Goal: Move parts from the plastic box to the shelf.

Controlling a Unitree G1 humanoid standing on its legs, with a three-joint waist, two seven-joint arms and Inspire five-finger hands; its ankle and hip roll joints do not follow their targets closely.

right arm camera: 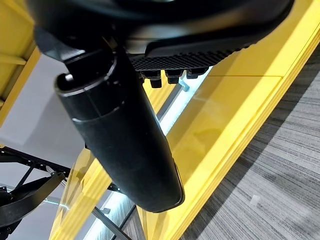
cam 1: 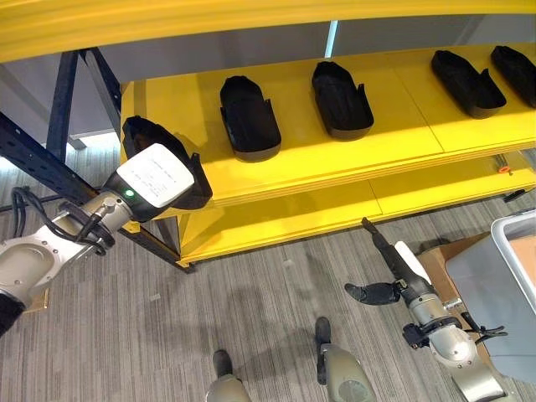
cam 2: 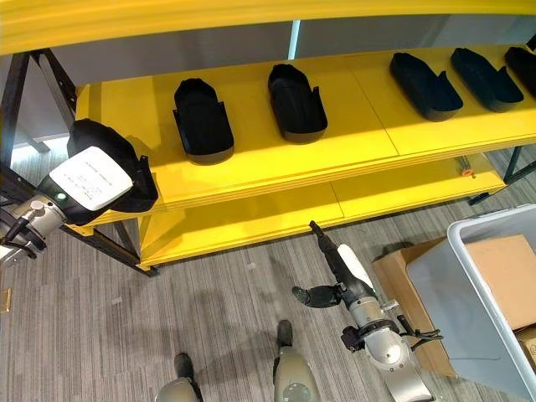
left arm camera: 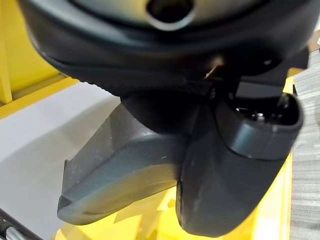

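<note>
My left hand [cam 1: 155, 176], at the left of the frame, grips a black part [cam 1: 159, 146] at the yellow shelf's [cam 1: 335, 159] left end (not yet set down). Five parts already sit there. My right hand [cam 1: 394, 264], lower right, hangs slack and empty beside the plastic box [cam 2: 494, 293].

A yellow shelf [cam 1: 352, 159] is seen with black parts lying on its upper board; two parts [cam 1: 249, 117] [cam 1: 341, 99] are set side by side near the middle; further parts [cam 2: 425, 85] [cam 2: 486, 79] are laid toward the right end
</note>
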